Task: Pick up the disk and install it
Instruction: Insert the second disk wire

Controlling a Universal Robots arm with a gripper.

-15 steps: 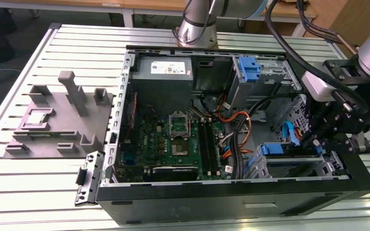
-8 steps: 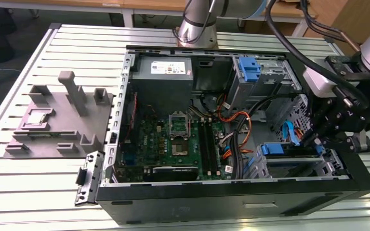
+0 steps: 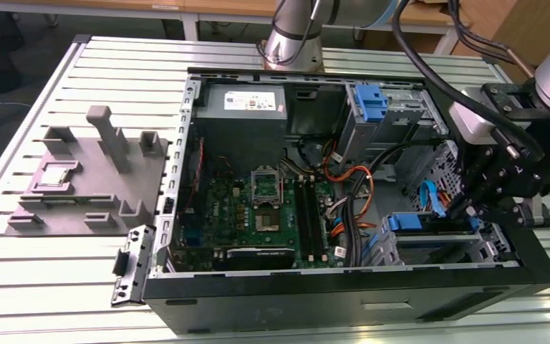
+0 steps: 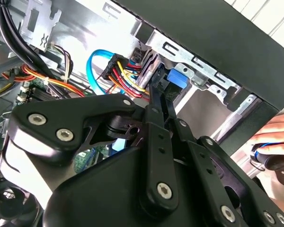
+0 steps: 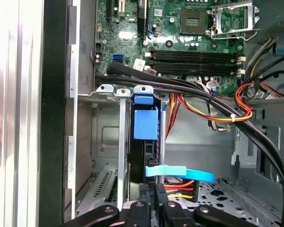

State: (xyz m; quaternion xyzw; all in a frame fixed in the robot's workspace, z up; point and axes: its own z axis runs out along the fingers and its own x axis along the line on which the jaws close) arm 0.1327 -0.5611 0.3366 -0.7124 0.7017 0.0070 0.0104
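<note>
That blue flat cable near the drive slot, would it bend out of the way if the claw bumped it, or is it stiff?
The blue cable would probably flex aside: it is a thin ribbon that already curves in a loop in the second wrist view. It likely springs back, since it holds a smooth arc. It looks light beside the disk.

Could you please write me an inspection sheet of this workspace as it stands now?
Surface: slatted metal table, carrying the open PC case.
Job's things: disk in its blue carrier, standing on edge in the drive cage inside the case.
Clutter: grey fixture on the table at the exterior view's left; blue bracket in the far bay.
Grippers: end effector down inside the case, close to the disk's end; contact unclear.
Cables: blue flat cable crossing by the disk; coloured power wires and black cables running beside the cage.
Surroundings: a hand just outside the case wall.
</note>
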